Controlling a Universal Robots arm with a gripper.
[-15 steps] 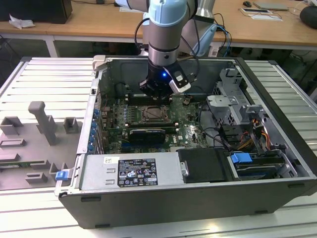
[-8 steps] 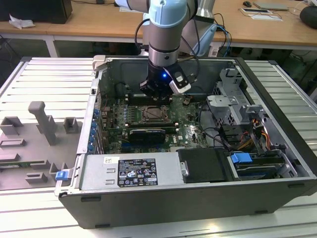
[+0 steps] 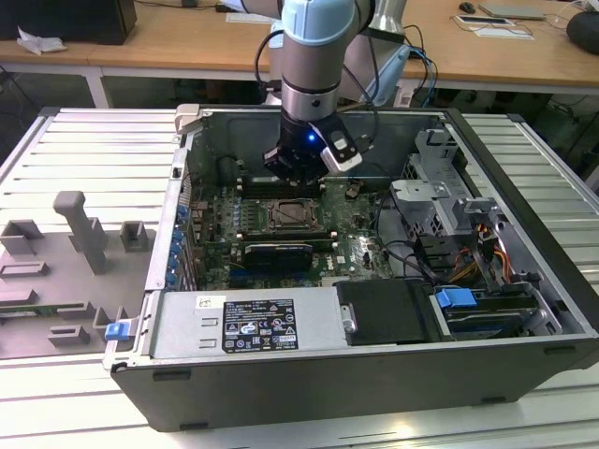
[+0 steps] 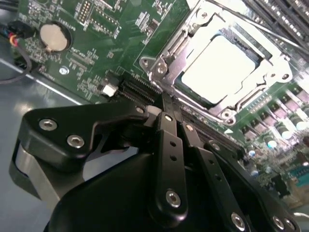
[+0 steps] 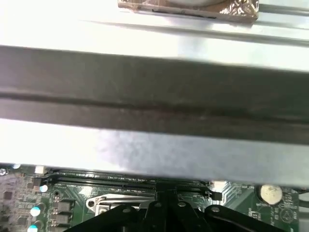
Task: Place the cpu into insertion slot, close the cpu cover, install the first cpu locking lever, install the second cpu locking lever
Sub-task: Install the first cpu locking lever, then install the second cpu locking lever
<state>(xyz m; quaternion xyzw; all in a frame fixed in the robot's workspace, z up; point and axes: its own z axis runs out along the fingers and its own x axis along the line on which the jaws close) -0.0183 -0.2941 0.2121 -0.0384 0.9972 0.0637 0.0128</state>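
Where the exterior view looks into the open computer case, the arm hangs over the motherboard, its hand low at the far edge of the insertion slot. Second wrist view: hand with fingers together, nothing between them, tips just beside the cpu cover; the cpu lies seated in the slot, cover down around it. First wrist view: case wall close above the board.
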